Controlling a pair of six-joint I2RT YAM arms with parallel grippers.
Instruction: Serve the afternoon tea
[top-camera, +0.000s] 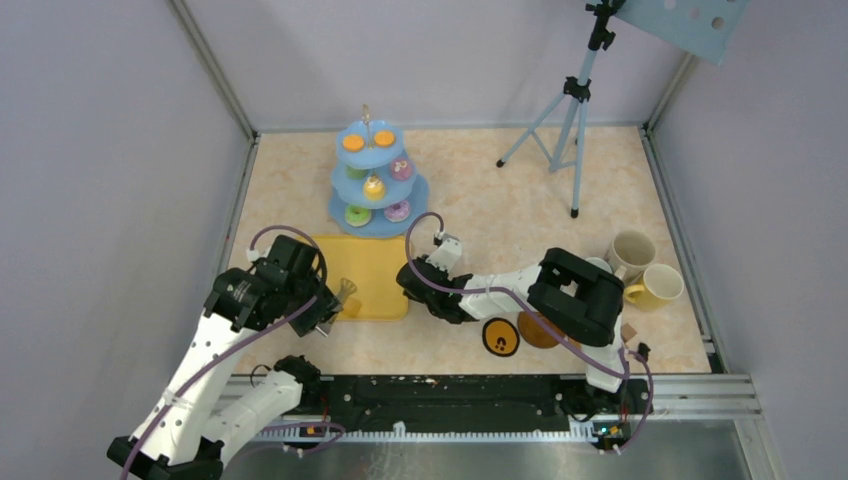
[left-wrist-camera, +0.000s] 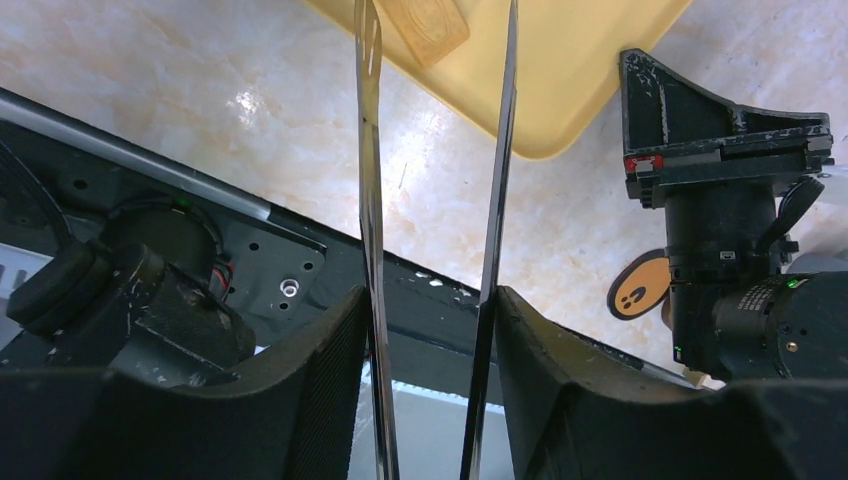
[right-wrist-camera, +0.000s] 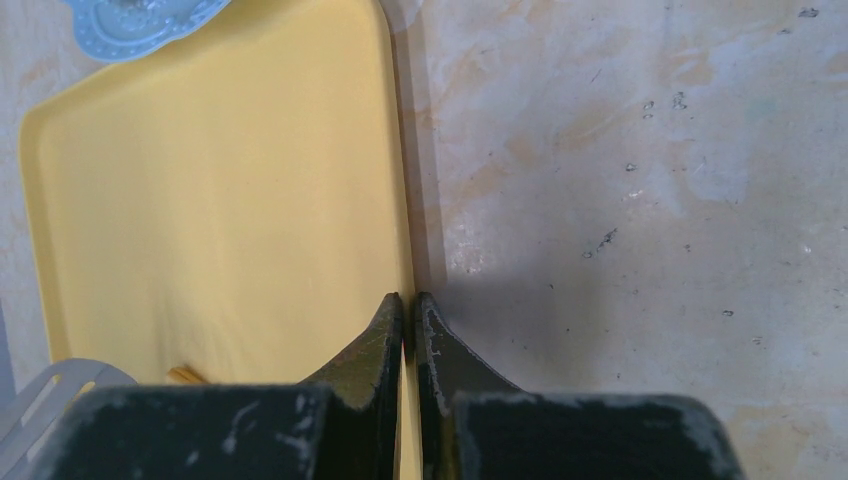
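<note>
Marbled beige tabletop (top-camera: 480, 190) between grey walls fills the overhead view, with a light-blue three-tier stand (top-camera: 378, 222) at 12 o'clock of the yellow tray (top-camera: 372, 262), touching its far edge and carrying orange, yellow, purple and green toy pastries (top-camera: 374, 187). A greyish mug (top-camera: 630, 252) and a yellow-cream mug (top-camera: 657, 287) stand at the table's 3 o'clock side, and two round coasters (top-camera: 500, 337) lie at the tray's 4 o'clock. The left gripper (top-camera: 335, 305) sits at the tray's near-left corner. Its wrist camera shows the left gripper (left-wrist-camera: 430, 300) clamped on long metal tongs (left-wrist-camera: 369, 170), their tips over the tray (left-wrist-camera: 560, 70). The right wrist camera shows the right gripper (right-wrist-camera: 410, 312) pinched tight on the tray's (right-wrist-camera: 200, 200) right rim.
</note>
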